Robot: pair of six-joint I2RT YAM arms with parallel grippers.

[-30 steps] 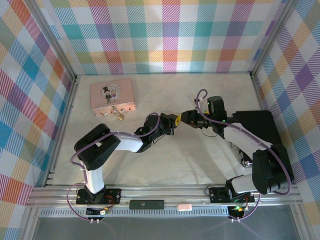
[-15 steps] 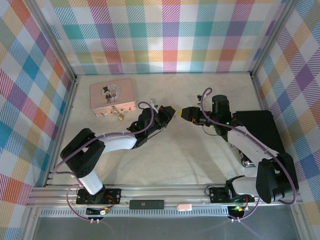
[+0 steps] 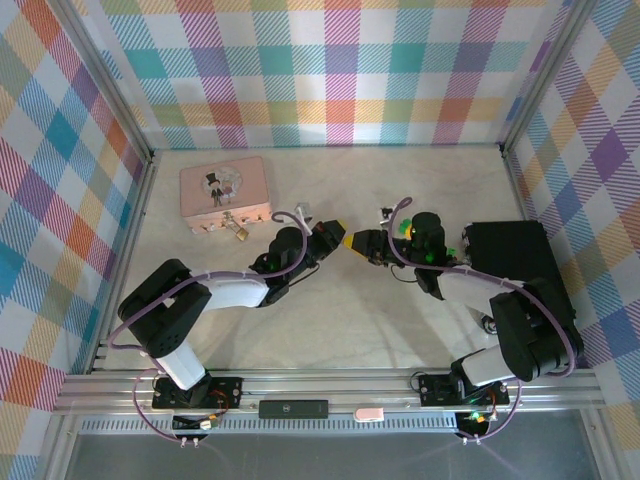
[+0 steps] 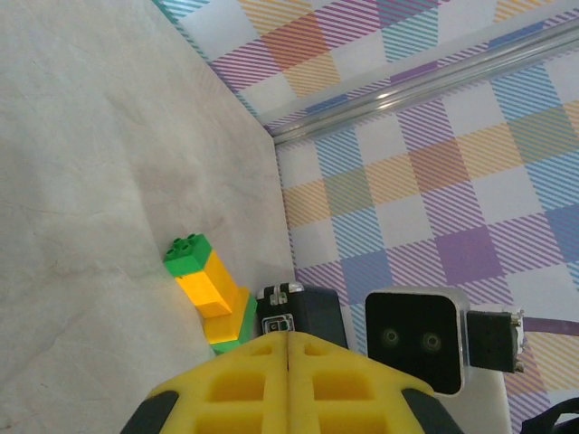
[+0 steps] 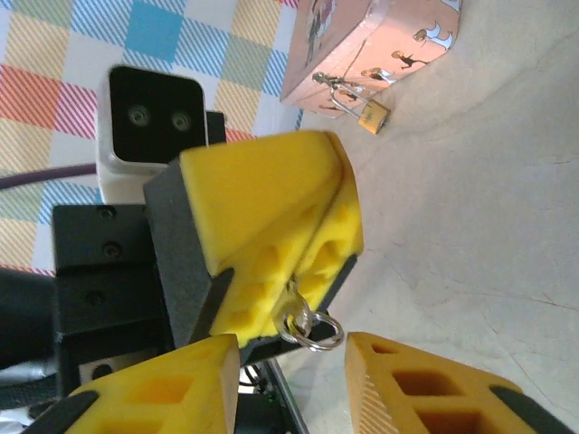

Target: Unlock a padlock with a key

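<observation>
- Looks like the key handover, well before any unlocking: key [image 5: 294, 307] pinched in one claw, the other poised around it.
- Nearest, right claw [image 5: 294, 391]: part open, holding nothing, fingers [image 5: 154, 398] set either side of and just below the dangling split ring; cannot tell whether touching it.
- Just beyond, tip to tip with it, left claw [image 5: 348, 203]: clamped tight on the key, only the head and ring poking out from between the yellow pads.
- Next move probably calls for closing the right claw squarely on the key's head, then releasing with the left without dropping it.
- Far past the left claw, on the surface [image 5: 470, 226]: padlock [image 5: 373, 116], untouched, shackle through the hasp of the pink box [image 5: 371, 45].
</observation>
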